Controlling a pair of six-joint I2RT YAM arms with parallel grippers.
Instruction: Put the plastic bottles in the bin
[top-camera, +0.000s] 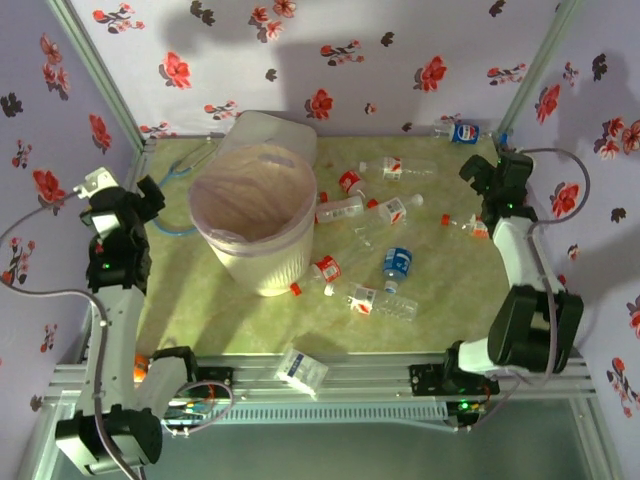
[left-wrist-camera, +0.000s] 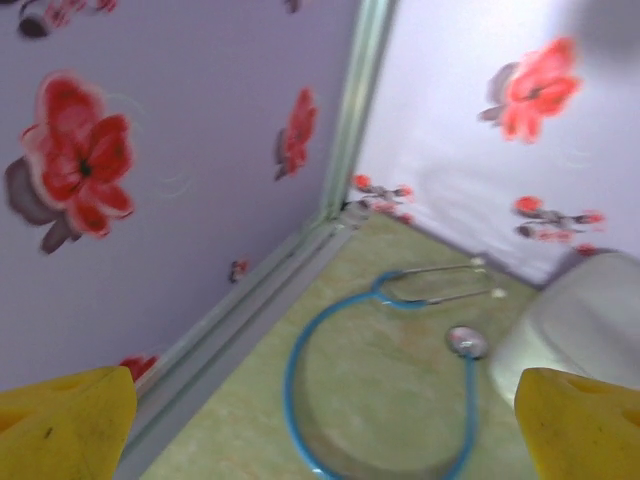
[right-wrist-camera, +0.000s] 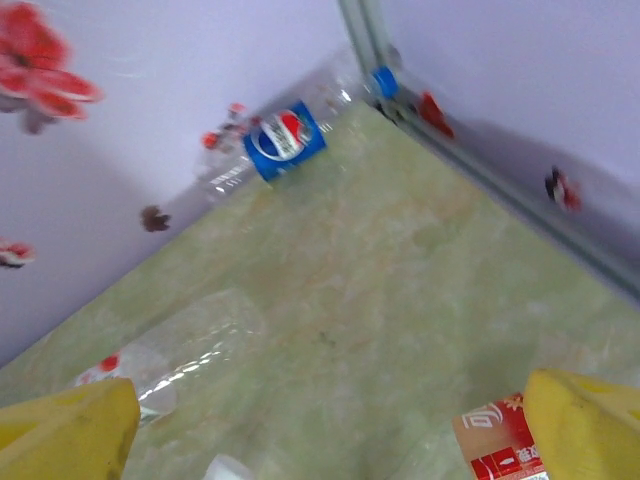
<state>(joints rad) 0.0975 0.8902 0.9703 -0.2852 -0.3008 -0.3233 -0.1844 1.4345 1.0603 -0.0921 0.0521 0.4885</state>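
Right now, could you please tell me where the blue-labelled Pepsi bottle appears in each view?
Top external: the Pepsi bottle lies far right, against the back wall.
Right wrist: upper centre-left, lying along the wall's foot.
Left wrist: it faces the far-left corner, a stethoscope on the table.
Shared landmark: the far-right corner post, close beside the bottle in top external and right wrist.
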